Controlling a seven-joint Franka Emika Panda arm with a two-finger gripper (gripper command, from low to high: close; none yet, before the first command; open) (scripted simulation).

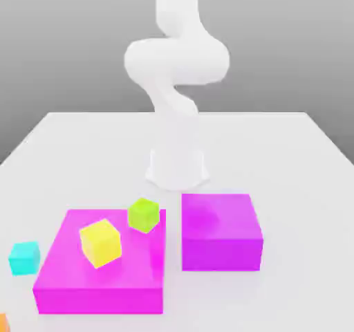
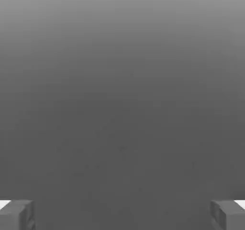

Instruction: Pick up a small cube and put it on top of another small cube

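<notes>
A yellow small cube rests tilted on top of the large flat magenta block. A green small cube sits at that block's far edge. A cyan small cube lies on the table at the exterior view's left. In the hand view my gripper is open, its two grey fingertips far apart with nothing between them, and only plain grey background lies beyond. The white arm rises from its base and leaves the exterior view at the top.
A second, smaller magenta block stands to the exterior view's right of the flat one. An orange corner peeks in at the lower left. The arm's base stands behind the blocks on the white table.
</notes>
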